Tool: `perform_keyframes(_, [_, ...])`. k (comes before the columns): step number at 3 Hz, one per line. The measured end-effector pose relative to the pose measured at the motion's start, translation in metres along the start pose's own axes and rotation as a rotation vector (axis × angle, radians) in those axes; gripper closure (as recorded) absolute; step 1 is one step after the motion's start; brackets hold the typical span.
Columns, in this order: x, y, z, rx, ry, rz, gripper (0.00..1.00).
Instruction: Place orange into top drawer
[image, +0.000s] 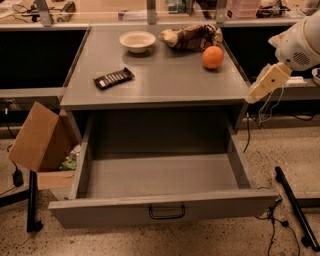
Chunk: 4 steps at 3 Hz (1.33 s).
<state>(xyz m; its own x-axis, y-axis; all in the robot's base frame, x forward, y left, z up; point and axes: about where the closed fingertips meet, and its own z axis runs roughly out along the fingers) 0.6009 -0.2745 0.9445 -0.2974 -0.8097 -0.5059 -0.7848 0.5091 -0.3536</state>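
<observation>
The orange (213, 57) sits on the grey cabinet top, near its right edge, in front of a brown-and-cream snack bag (192, 36). The top drawer (160, 210) is pulled wide open below the top, and its inside is bare. Its flat front panel carries a small dark wire handle (167, 213). My gripper (265, 84) hangs off the white arm (300, 45) at the right of the cabinet. It is level with the top's right edge and apart from the orange.
A white bowl (137, 41) and a dark snack bar (114, 78) lie on the cabinet top (165, 85). An open cardboard box (40, 137) stands on the floor at the left. Black stand legs (295, 207) and cables lie on the floor at the right.
</observation>
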Motion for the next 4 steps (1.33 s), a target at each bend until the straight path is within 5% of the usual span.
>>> perform_keyframes(1, [-0.023, -0.038, 0.055, -0.024, -0.103, 0.013, 0.0])
perform_keyframes(2, [-0.023, -0.038, 0.056, -0.025, -0.103, 0.013, 0.0])
perform_keyframes(4, [-0.035, -0.08, 0.12, -0.049, -0.198, 0.129, 0.0])
